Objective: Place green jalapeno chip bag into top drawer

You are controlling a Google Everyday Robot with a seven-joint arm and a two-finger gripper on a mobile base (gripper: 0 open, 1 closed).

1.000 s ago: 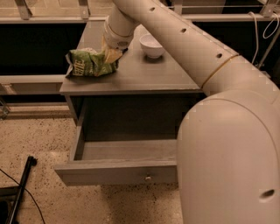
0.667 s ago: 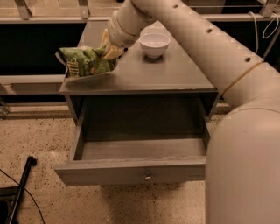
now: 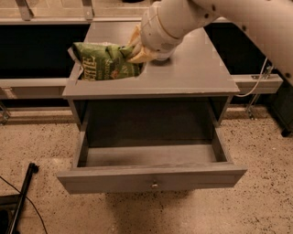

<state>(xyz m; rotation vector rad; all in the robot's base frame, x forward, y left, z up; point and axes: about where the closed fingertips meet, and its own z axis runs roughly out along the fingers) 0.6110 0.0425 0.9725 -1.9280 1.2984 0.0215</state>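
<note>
The green jalapeno chip bag (image 3: 104, 61) is a wrinkly shiny green bag with pale lettering, held up above the left part of the grey cabinet top (image 3: 192, 73). My gripper (image 3: 135, 49) is shut on the bag's right end, its pale fingers (image 3: 141, 56) pinching it. The top drawer (image 3: 151, 176) is pulled out wide below, with a flat grey front panel and a small round metal knob (image 3: 154, 185). Its inside shows bare. The bag hangs behind and above the drawer's left rear part.
The white arm (image 3: 229, 13) crosses from the upper right over the cabinet top and hides what stands behind it. Dark low shelving runs on both sides. A black stand leg and cable (image 3: 20, 196) lie on the speckled floor at lower left.
The bag has been lifted off the cabinet top and carried a little forward and right. The arm has swung up, and the white bowl seen earlier is now hidden behind it.
</note>
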